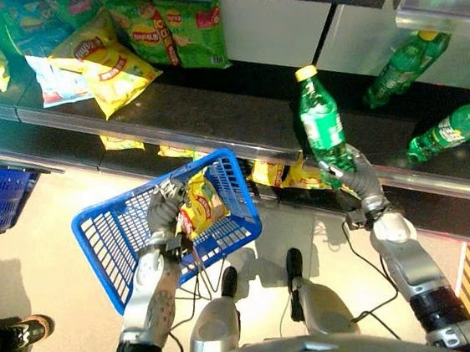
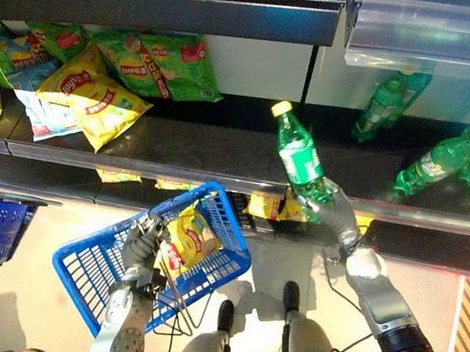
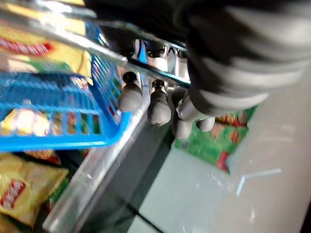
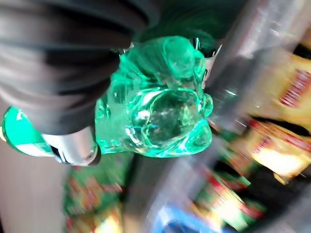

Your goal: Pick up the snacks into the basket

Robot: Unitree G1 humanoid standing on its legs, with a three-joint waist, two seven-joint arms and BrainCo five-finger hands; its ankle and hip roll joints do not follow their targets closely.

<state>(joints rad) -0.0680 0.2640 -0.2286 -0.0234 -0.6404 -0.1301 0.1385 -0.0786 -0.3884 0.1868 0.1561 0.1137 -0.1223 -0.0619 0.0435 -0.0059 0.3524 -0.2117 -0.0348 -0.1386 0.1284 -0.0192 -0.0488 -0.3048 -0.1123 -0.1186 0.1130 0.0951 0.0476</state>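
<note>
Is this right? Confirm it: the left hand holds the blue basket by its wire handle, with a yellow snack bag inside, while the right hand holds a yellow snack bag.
One detail is wrong. The right hand holds a green bottle with a yellow cap, not a snack bag; the left eye view shows it. The rest stands: the left hand grips the wire handle of the blue basket, with a yellow snack bag inside.

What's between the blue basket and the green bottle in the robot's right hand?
In the left eye view, yellow snack bags on the lower shelf lie between the blue basket and the green bottle held by the right hand.
</note>
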